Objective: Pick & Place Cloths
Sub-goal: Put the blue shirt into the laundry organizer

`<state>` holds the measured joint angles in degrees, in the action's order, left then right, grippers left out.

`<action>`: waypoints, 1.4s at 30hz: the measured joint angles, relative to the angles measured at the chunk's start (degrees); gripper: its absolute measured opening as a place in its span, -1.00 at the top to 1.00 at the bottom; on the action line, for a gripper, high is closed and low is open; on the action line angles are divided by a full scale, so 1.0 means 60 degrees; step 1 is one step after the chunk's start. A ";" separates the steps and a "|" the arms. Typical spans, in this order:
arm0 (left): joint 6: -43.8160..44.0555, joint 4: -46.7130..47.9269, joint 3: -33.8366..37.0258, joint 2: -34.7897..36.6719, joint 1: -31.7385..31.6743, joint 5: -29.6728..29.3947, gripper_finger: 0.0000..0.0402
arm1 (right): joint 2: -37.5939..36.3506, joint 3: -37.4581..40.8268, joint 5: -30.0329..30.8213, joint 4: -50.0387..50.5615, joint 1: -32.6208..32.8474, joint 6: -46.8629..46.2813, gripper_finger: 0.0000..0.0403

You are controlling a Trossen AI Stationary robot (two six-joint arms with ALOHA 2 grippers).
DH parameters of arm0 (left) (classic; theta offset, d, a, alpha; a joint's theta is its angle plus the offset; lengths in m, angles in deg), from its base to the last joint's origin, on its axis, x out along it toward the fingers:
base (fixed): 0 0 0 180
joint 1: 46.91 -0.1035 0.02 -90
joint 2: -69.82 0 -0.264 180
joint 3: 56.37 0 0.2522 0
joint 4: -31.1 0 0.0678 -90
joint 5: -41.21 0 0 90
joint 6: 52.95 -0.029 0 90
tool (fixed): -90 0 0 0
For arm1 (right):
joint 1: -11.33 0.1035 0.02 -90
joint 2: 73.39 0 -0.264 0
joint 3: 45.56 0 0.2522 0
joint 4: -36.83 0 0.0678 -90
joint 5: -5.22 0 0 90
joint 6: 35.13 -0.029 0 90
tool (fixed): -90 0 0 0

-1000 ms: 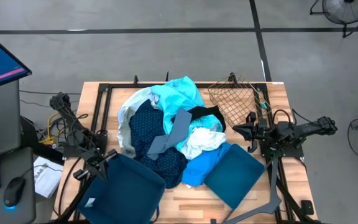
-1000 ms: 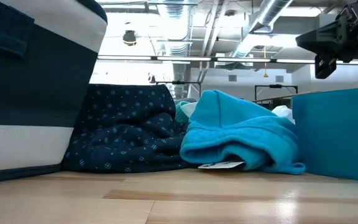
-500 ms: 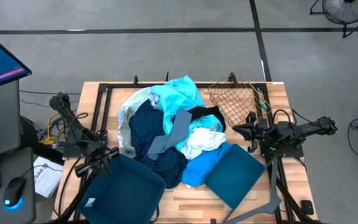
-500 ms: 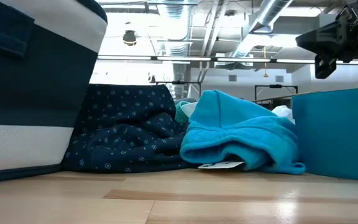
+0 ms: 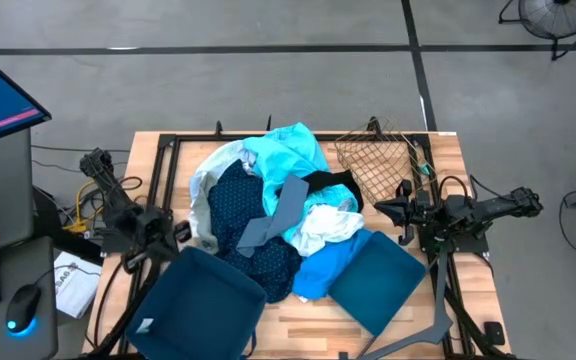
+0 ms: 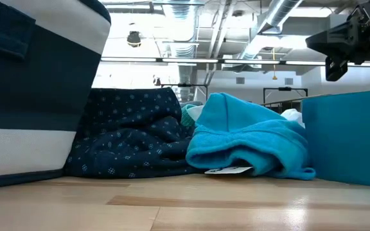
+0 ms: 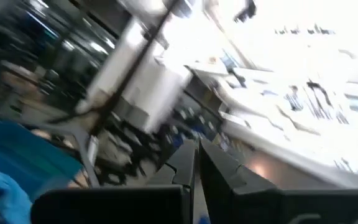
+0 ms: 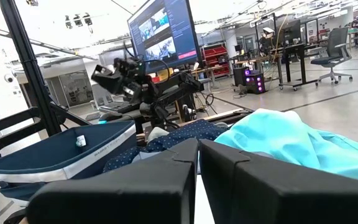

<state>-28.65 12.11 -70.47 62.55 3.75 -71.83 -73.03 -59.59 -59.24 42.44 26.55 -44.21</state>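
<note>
1. While the right arm waits at its side and the left arm moves, the cloths (image 5: 278, 205) lie heaped across the middle of the worktop (image 5: 448, 160): turquoise at the far side, navy with small dots toward the left, a grey piece on top, white and bright blue to the right.
2. Two dark-teal bins flank the near edge of the heap, the left bin (image 5: 193, 305) and the right bin (image 5: 378, 280) (both touching the fabric).
3. A brown wire-mesh basket (image 5: 378, 160) stands at the far right, just beside the pile.
4. The left gripper (image 5: 173, 232) hovers near the left bin, fingers pressed together, holding nothing.
5. The right gripper (image 5: 380, 208) hovers beside the basket, fingers likewise closed and empty.
</note>
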 joint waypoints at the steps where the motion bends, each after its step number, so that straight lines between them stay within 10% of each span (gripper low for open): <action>1: 0.0000 -0.0224 -0.0001 0.0000 0.0000 -0.0295 0.96 | -0.0002 0.0002 0.0000 0.0001 -0.0001 0.0002 0.92; 11: -0.0346 -0.1851 -0.0358 -0.0135 0.0000 -0.3222 0.96 | 0.0000 -0.0001 0.0000 0.0002 -0.0001 -0.0001 0.92; 21: -0.2467 -0.1867 -0.3047 -0.2849 0.0000 -0.6985 0.96 | 0.0000 0.0000 0.0000 0.0001 0.0002 -0.0001 0.92; 31: -0.4523 -0.1897 -0.5248 -0.3745 0.0907 -0.7193 0.96 | -0.0002 -0.0001 0.0000 0.0001 -0.0001 0.0002 0.92; 42: -0.4523 -0.1861 -0.6110 -0.5359 0.1027 -0.9726 0.96 | -0.0001 0.0003 0.0000 -0.0002 0.0000 -0.0001 0.92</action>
<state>-55.79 0.94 -107.13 30.40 9.91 -130.19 -73.03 -59.57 -59.24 42.43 26.55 -44.21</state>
